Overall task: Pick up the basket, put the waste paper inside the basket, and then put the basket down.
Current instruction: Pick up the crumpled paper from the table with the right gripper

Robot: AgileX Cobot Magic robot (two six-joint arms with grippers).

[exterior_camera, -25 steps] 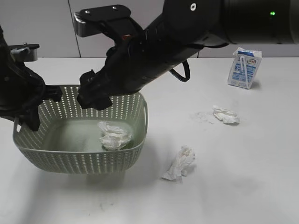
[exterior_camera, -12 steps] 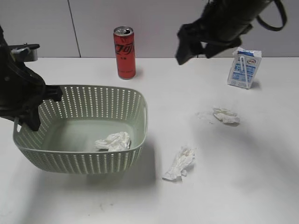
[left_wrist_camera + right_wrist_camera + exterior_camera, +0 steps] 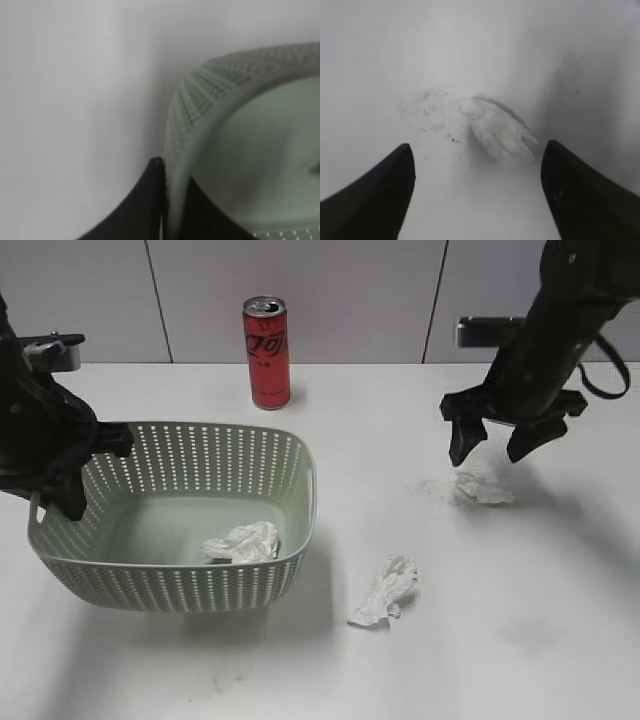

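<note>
Just changed: a second ago my right arm hung over the basket (image 3: 180,530) with a wad dropping in; half a second ago it was swinging away along the top of the frame; now my right end effector (image 3: 495,452) hovers right of centre, just above the far wad (image 3: 482,487).
Meaning: one wad of waste paper (image 3: 243,541) is delivered, two remain on the counter (image 3: 520,640); I judge the second pick is about to start.
Right end effector: spread wide, empty; in the right wrist view its two dark fingers (image 3: 380,195) frame the far wad (image 3: 500,132), which lies between them, slightly above centre.
Left end effector: pinched on the basket's left rim (image 3: 172,165); holds the basket tilted, off the counter on that side as far as I can judge.
Near wad: lower middle of the frame (image 3: 385,590), well apart from the basket's right wall.
Basket: pale sage-green plastic, rounded rectangle, walls pierced with rows of small slots, smooth floor.
Paper: white, crumpled, soft and irregular; likely to compress readily under my fingers.
Counter: matt white, with faint specks beside the far wad.
Bystanders: red drink can (image 3: 266,351), upper centre, smooth metal cylinder.
</note>
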